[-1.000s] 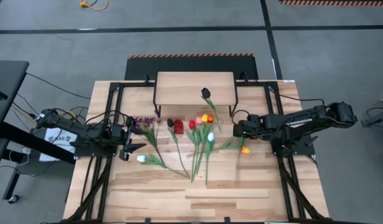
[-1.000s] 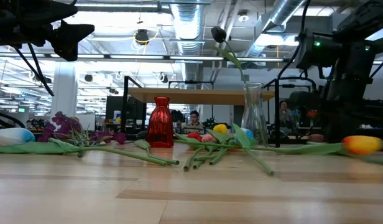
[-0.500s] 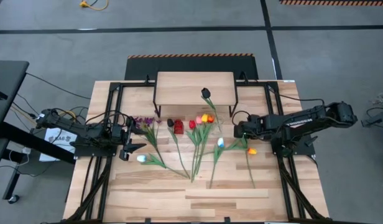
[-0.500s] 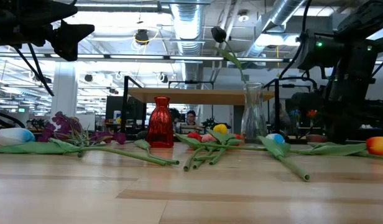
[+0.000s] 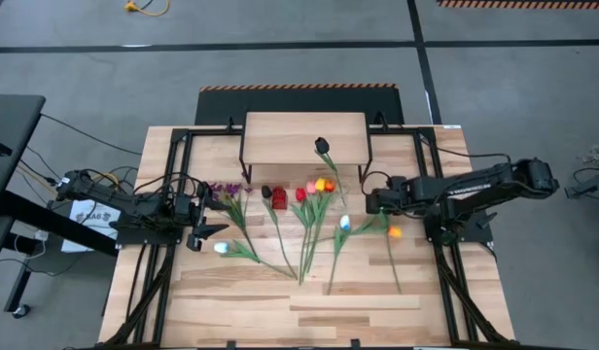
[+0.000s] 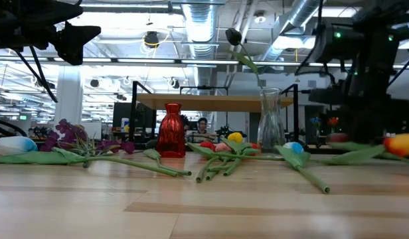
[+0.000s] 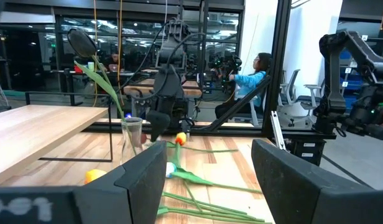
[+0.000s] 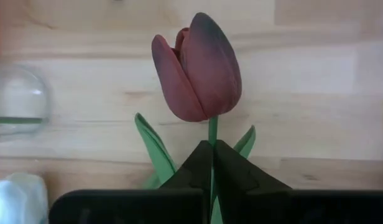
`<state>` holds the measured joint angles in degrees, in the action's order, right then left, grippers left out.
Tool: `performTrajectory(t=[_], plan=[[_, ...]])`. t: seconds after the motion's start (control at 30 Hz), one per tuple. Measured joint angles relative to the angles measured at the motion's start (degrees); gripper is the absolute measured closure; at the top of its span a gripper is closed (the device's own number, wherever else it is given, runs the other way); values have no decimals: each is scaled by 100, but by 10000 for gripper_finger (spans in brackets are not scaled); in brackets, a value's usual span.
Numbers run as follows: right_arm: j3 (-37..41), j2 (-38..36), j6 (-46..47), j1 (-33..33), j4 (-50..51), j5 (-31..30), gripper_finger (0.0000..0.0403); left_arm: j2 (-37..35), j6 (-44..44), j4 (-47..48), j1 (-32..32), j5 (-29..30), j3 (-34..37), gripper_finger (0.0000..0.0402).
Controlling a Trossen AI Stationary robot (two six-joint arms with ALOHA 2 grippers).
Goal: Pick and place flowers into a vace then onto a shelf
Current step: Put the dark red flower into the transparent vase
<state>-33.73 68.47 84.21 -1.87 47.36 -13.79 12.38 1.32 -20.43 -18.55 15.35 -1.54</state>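
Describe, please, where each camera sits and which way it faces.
High view: overhead, looking straight down on the light plank table; shows both arms, left end effector and right end effector.
Low view: at table-top height, looking level across the table; arms overhead.
Left wrist view: behind the open left end effector, facing the clear glass vase.
Right wrist view: behind the shut right end effector, looking down on its dark red tulip.
Shared: the low view also shows that vase.

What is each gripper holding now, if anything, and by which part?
The right gripper has its fingers shut on a tulip, gripping its green stem just below the blossom. The left gripper is open and holds nothing.
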Motion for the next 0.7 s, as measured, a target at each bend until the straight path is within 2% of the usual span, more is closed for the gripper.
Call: performTrajectory(t=[0.33,0.53,0.7], plan=[[-1269,0,0,158,1600,-872,403,0,0,0,-2,0,0,178],[-1894,0,410,632,2474,-1447,403,0,0,40,0,0,0,178],[-2155,0,357,1235,2637,-1877,403,0,0,46,-2,-2,0,178]])
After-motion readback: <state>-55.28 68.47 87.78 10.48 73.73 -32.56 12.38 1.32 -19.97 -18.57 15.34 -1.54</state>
